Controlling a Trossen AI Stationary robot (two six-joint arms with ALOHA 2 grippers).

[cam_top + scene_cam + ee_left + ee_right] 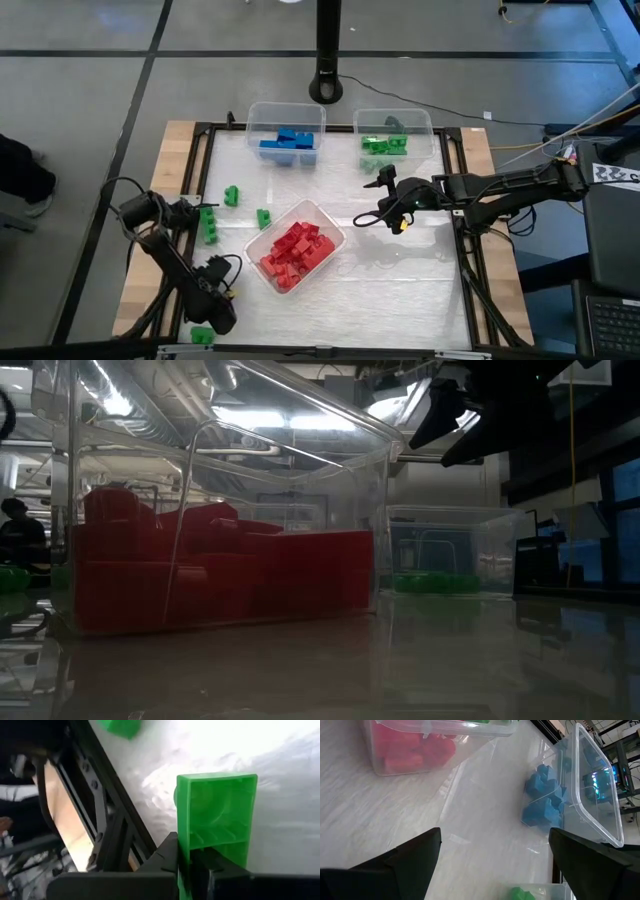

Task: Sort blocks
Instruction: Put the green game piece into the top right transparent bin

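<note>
Down at the table's near left corner the left gripper (192,870) has its fingers shut on a small green studded plastic brick (215,815), which looks light, rigid and slick, best pinched across flat sides, while the right gripper (392,205) hangs wide open mid-table.

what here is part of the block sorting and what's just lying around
Part of the job:
- green block held in the left gripper
- loose green blocks
- red blocks, blue blocks, sorted green blocks in clear bins
- right gripper, open

Just lying about:
- cables
- camera post
</note>
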